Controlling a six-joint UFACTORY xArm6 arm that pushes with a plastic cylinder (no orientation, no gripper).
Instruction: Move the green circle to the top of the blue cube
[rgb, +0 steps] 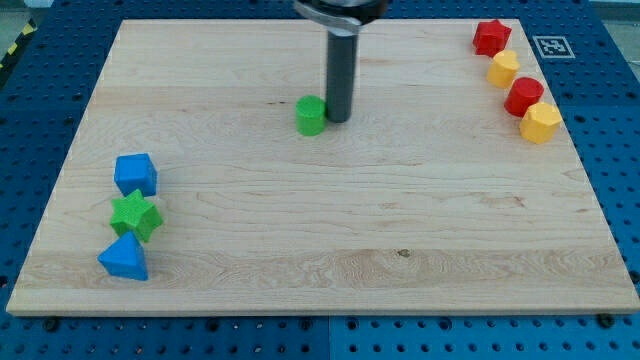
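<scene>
The green circle (311, 115) lies on the wooden board a little left of the middle, towards the view's top. My tip (338, 120) stands right against its right side. The blue cube (135, 174) sits near the board's left edge, far down and left of the green circle. A green star (135, 215) lies just below the blue cube and touches it. A blue triangle-like block (124, 259) lies below the star.
At the view's top right, a red star (491, 37), a yellow block (503, 69), a red block (523, 96) and a yellow block (541, 123) form a slanted row. The board's left edge (62, 180) runs close to the blue cube.
</scene>
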